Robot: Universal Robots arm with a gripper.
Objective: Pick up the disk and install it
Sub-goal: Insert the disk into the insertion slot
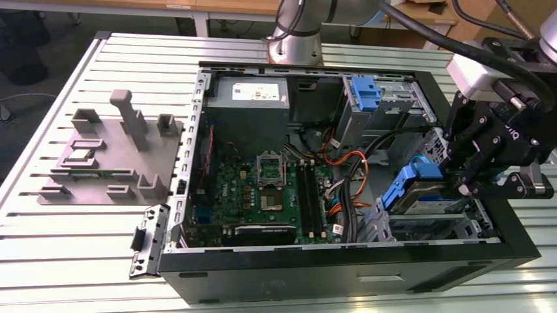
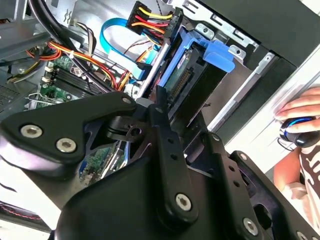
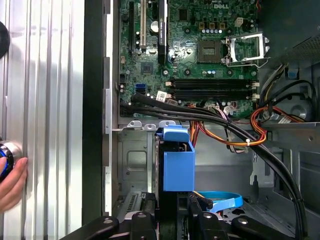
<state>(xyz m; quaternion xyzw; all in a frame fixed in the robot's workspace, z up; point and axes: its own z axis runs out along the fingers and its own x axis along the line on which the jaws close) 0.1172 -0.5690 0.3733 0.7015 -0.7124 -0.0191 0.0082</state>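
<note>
**End effector.** The gripper (image 3: pixel 175 222) is closed on the disk (image 3: pixel 178 162). Its black fingers (image 2: pixel 161 107) pinch the drive from either side, at the end away from the blue carrier's tab.

**Position of the disk.** In the exterior view the disk (image 1: pixel 419 190) hangs tilted inside the computer case (image 1: pixel 348 268), at the exterior view's right. It is just above the lower drive bay (image 1: pixel 435 228). Whether the carrier touches the bay rails cannot be told.

**Step in hand, as judged.** Pick-up is done and installation is under way, with the disk not yet seated. Seating calls for the carrier to be squared to the bay walls. It must also be kept off the black cable bundle (image 3: pixel 190 114) running just beyond the disk and the blue flat cable (image 3: pixel 225 201) beside it.

**Contents of the case, working outward.**
- Orange and black leads lie nearest.
- Next is the motherboard (image 1: pixel 265 189), with its processor socket (image 3: pixel 245 50) and memory slots.
- At the far wall are the grey power supply (image 1: pixel 250 94) and an upper drive cage carrying a bare blue bracket (image 1: pixel 366 91).

**Outside the case.** A person's hand (image 3: pixel 11 182) sits on a small blue-lit device beside the case. A grey fixture plate (image 1: pixel 104 163) with upright posts stands on the slotted table (image 1: pixel 70 254), right beside the case, at the exterior view's left.
</note>
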